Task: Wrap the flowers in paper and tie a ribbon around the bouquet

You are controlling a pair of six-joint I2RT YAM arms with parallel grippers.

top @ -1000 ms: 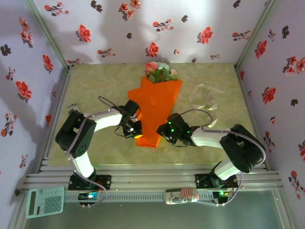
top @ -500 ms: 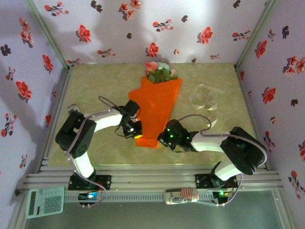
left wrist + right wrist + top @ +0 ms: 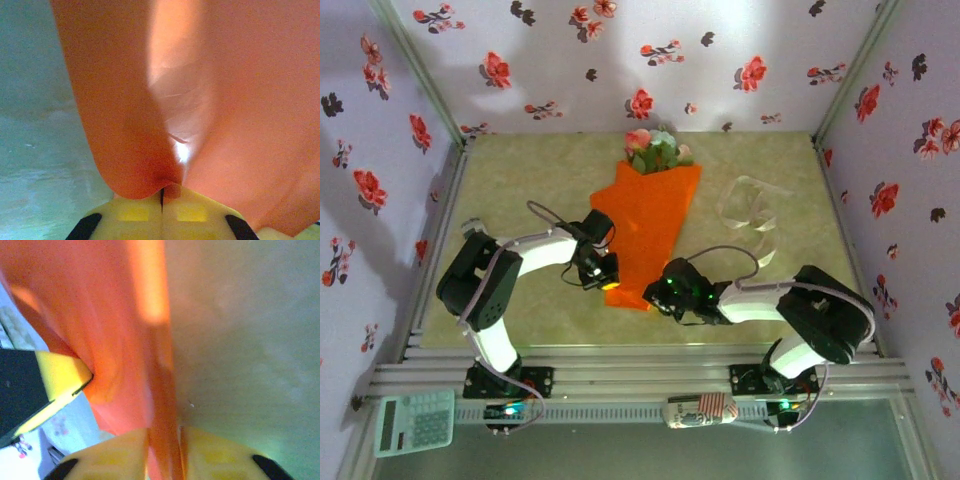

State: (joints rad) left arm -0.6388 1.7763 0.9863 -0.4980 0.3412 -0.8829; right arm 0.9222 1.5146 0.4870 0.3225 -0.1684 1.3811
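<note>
The orange paper (image 3: 648,225) lies folded as a long cone on the table, narrow end toward me. The flowers (image 3: 658,150) stick out of its wide far end, pink and cream blooms with green leaves. My left gripper (image 3: 609,283) is shut on the paper's lower left edge; in the left wrist view the sheet (image 3: 150,100) is pinched where the gripper (image 3: 162,192) meets. My right gripper (image 3: 652,296) is closing on the paper's lower right edge, an orange fold (image 3: 155,340) running down between its fingers (image 3: 210,455). The whitish ribbon (image 3: 748,208) lies looped on the table to the right.
Flower-print walls (image 3: 380,180) close in the olive table (image 3: 520,190) on three sides. A calculator (image 3: 413,422) and a small patterned object (image 3: 700,410) lie on the rail shelf beside the arm bases. The left gripper's yellow finger (image 3: 60,375) sits close beside the right gripper.
My right gripper has moved left to the paper's lower end and is closing on its right edge, folding that side inward. The left gripper has held still.
</note>
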